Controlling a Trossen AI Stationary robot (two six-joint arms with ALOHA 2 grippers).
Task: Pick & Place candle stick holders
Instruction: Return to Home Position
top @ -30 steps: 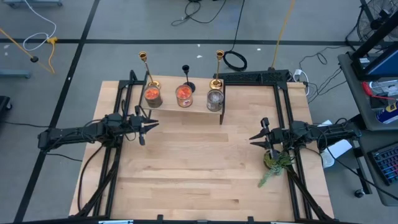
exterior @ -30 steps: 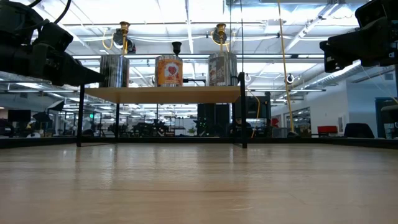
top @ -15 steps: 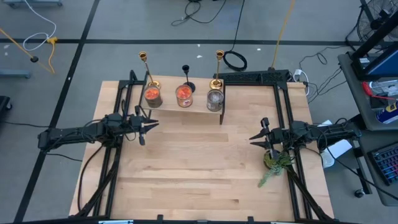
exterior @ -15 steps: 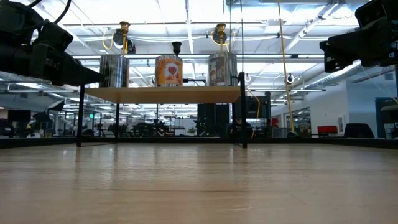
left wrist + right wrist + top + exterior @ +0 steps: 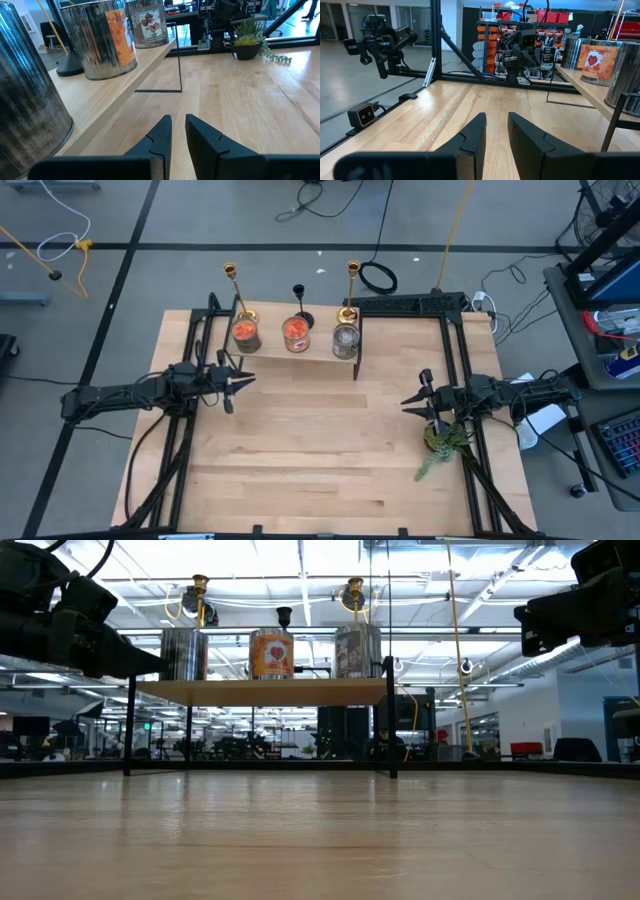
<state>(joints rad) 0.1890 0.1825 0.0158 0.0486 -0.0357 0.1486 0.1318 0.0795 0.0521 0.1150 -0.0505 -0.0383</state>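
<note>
Wood table: 3 candle stick holders stand on shelf behind candle tins. L gripper & R gripper hover apart, fingers barely parted, empty

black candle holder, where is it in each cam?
High view: black candle holder on the shelf, middle of three, behind the orange-label tin.
Low view: top centre, its cup above that tin.
Left wrist view: only its base, behind the tin.
Right wrist view: cannot make it out; tin shows.
Shared landmark: the orange-label tin.
</note>
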